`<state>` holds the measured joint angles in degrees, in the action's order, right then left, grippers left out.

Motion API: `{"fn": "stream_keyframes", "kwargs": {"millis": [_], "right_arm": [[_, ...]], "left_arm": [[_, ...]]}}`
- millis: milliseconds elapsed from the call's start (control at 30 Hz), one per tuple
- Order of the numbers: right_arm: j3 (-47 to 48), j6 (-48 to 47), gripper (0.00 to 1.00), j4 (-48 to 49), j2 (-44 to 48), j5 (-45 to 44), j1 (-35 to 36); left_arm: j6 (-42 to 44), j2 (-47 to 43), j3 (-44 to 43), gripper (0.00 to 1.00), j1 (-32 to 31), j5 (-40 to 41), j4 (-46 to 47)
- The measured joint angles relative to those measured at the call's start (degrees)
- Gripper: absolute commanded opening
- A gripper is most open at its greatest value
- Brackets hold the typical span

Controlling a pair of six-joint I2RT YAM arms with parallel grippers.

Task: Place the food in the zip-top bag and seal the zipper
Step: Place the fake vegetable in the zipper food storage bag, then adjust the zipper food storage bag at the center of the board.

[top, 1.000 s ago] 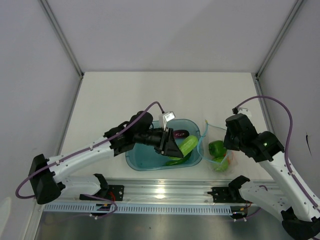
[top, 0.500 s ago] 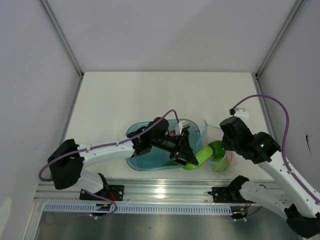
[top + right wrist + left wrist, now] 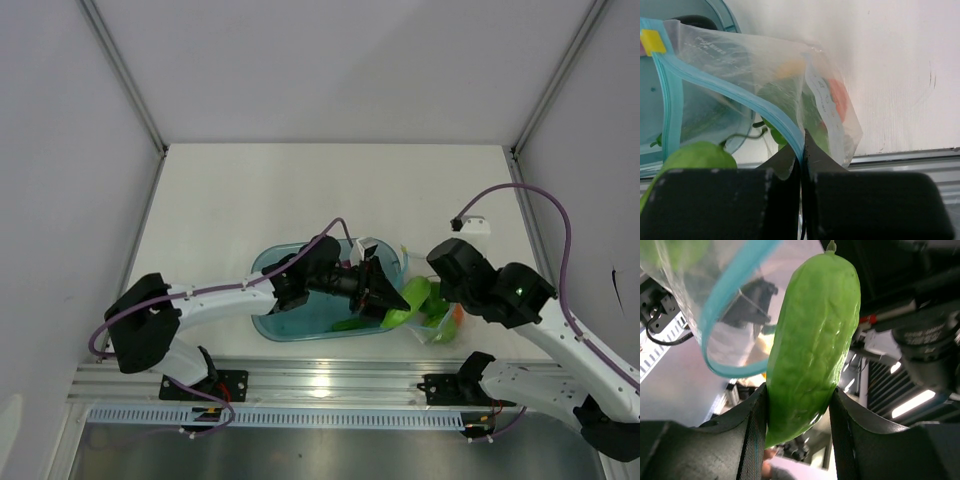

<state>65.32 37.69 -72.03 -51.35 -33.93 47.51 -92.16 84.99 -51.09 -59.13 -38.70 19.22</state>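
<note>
At the left, the blue tub (image 3: 272, 318) lay under the left arm. The left gripper (image 3: 797, 390) was about half open, its 2 jaws clamped on the lower part of the pale green cucumber (image 3: 815, 340), which stood out beyond the fingertips. Just beside the cucumber's far end hung the gaping mouth of the zip-top bag (image 3: 740, 60); whether the tip had entered could not be told. Green food (image 3: 782, 97) and 1 orange-red piece (image 3: 839, 97) lay inside the bag, ahead of the right jaws. The right gripper (image 3: 801, 150) was fully closed, pinching the zipper (image 3: 740, 100) at the bag's edge between its fingertips.
</note>
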Motion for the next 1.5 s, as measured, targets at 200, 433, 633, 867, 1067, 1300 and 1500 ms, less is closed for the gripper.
{"fn": "stream_keyframes", "kwargs": {"millis": [200,433,633,867,1067,1300,1500], "right_arm": [[0.0,1.3,0.00,-0.7,0.2,-1.0,1.2],[0.0,1.4,0.00,-0.8,0.1,-1.2,1.3],[0.0,1.4,0.00,-0.7,-0.9,-1.2,1.5],[0.8,1.4,0.00,-0.6,-0.9,-1.1,1.5],[1.1,1.4,0.00,-0.7,-0.8,-1.1,1.6],[1.9,1.8,0.00,-1.6,0.0,-1.2,1.7],[3.3,3.6,0.00,-3.3,1.1,-1.3,1.6]], "left_arm": [[-2.9,0.2,-1.9,0.11,0.0,4.3,-2.7],[-3.7,0.4,-6.5,0.30,-0.1,9.6,-7.2],[-4.9,3.3,-9.8,0.44,-0.7,11.1,-10.5],[-5.6,6.2,-10.1,1.00,-1.5,11.1,-11.1],[-3.8,6.4,-11.6,1.00,-1.6,10.1,-11.7],[1.2,5.4,-10.4,0.99,-1.6,8.7,-10.1],[10.1,-0.2,-5.6,0.99,-1.6,8.1,-9.6]]}}
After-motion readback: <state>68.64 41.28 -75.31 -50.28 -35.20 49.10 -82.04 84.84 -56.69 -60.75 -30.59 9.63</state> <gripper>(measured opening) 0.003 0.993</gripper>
